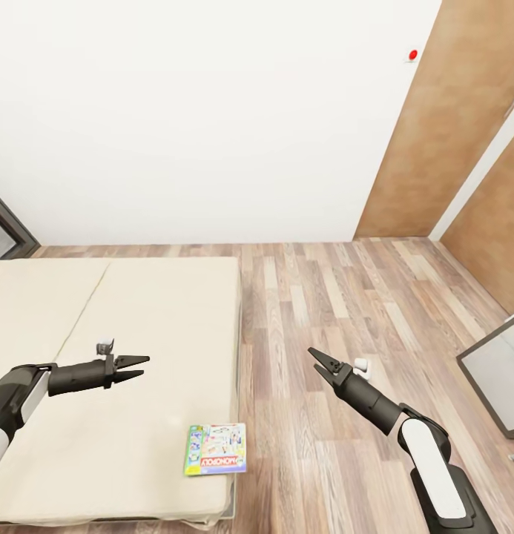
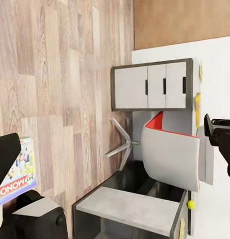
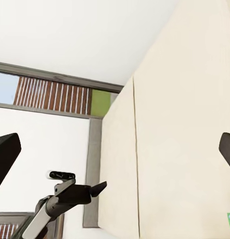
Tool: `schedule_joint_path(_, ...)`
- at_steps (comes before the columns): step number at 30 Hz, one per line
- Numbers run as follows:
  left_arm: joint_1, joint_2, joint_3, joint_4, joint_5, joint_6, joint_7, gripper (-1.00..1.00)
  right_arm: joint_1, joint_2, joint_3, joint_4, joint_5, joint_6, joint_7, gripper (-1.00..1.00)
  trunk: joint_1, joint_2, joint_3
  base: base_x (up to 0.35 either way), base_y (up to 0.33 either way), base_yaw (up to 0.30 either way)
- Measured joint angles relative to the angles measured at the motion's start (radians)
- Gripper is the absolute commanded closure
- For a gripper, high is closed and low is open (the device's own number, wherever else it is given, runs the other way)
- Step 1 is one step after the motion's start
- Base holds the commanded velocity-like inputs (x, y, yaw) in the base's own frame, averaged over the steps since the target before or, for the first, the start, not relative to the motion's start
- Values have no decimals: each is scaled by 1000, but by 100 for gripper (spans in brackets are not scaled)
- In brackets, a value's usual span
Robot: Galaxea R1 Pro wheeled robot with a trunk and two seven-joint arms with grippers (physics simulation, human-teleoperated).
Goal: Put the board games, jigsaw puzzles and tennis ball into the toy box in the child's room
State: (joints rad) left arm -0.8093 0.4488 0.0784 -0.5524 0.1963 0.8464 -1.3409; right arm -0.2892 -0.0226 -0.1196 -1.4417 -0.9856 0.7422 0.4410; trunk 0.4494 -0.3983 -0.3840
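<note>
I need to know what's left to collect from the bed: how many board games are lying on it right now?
1. A Monopoly board game lies flat near the corner of the bed closest to the robot, by the edge beside the wood floor. Any other game may be out of frame.

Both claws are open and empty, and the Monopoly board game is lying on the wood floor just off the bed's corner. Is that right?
Not quite. The Monopoly board game lies on the bed, near its corner by the floor, not on the planks; the head view shows it on the beige sheet. The rest holds: the left claw and right claw are open and empty.
</note>
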Motion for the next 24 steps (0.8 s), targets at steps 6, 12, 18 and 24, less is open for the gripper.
schedule_joint_path(6, 0, -2, 0, 0, 0, 0, 1, -100, 0, 1, 0, 0, 1, 0, -2, -100, 0, 0, 10, 0, 0, 67)
schedule_joint_path(12, 0, -2, 0, 0, 0, 0, 2, -100, 0, 2, 0, 0, 1, 0, -2, -100, 0, 0, 20, 0, 0, 67)
schedule_joint_path(18, 0, -3, -1, 0, 0, 0, 1, -100, 0, 2, 0, 0, 0, 0, -2, -100, 0, 0, 30, 0, 0, 67)
schedule_joint_path(24, 0, -3, 0, 0, 0, 0, 1, -100, 0, 2, 0, 0, 0, 0, -2, -100, 0, 0, 40, 0, 0, 68)
